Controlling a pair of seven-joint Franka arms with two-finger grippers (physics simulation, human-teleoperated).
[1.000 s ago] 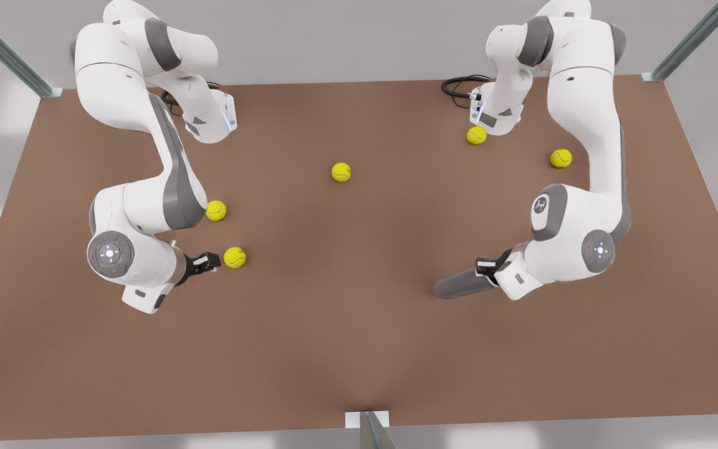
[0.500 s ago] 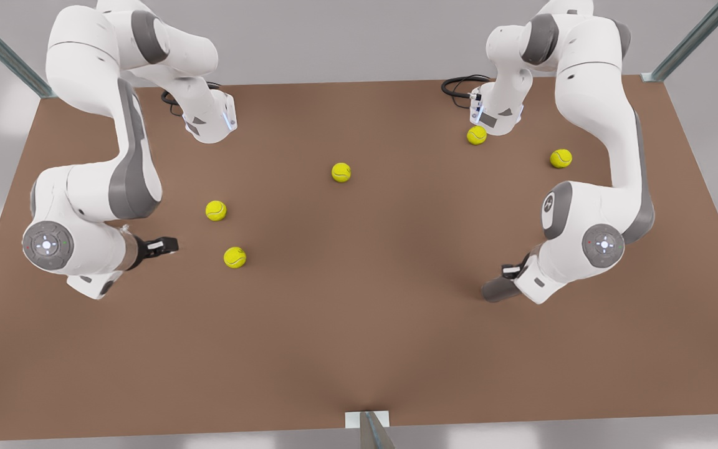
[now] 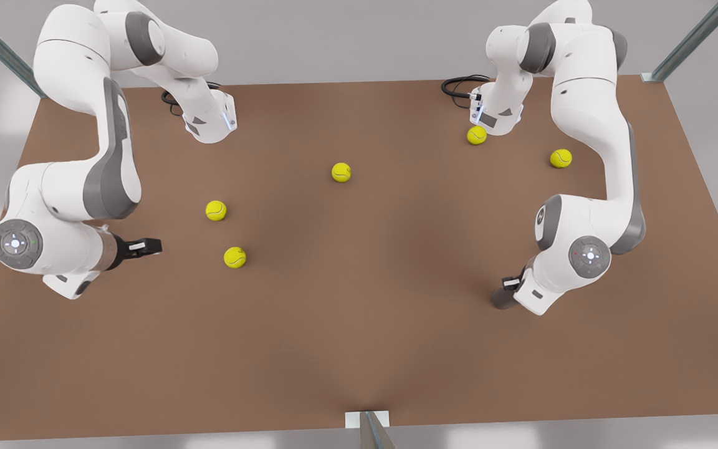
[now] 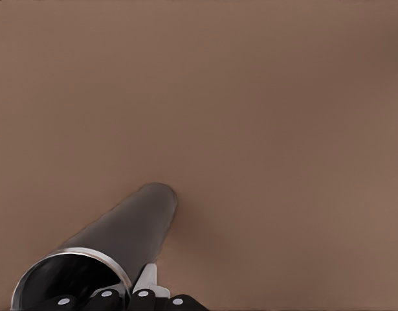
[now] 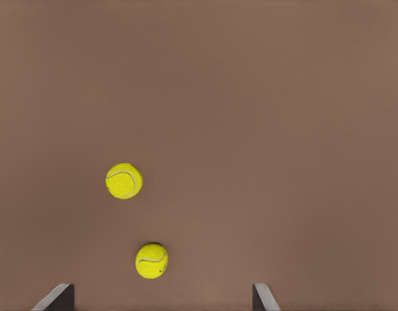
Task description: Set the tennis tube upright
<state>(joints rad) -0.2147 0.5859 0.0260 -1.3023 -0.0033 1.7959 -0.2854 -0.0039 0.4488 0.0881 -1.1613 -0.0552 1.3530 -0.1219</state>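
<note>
Nearly upright, dark-grey tennis tube (image 4: 131, 230) with pale rim, gripped by left gripper (image 3: 511, 284); right gripper (image 3: 147, 247) spread wide.

Tennis tube (image 3: 500, 297) on table (image 3: 359, 349), in front of balls (image 3: 234, 257)

five tennis balls (image 3: 341, 172), brown table (image 3: 359, 349)

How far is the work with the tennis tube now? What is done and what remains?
Done: the left gripper has gripped the tennis tube near its open rim. In hand: the tube stands steeply tilted, far end near the table. Left: setting it fully upright and releasing. The right gripper waits open beside two balls.
</note>
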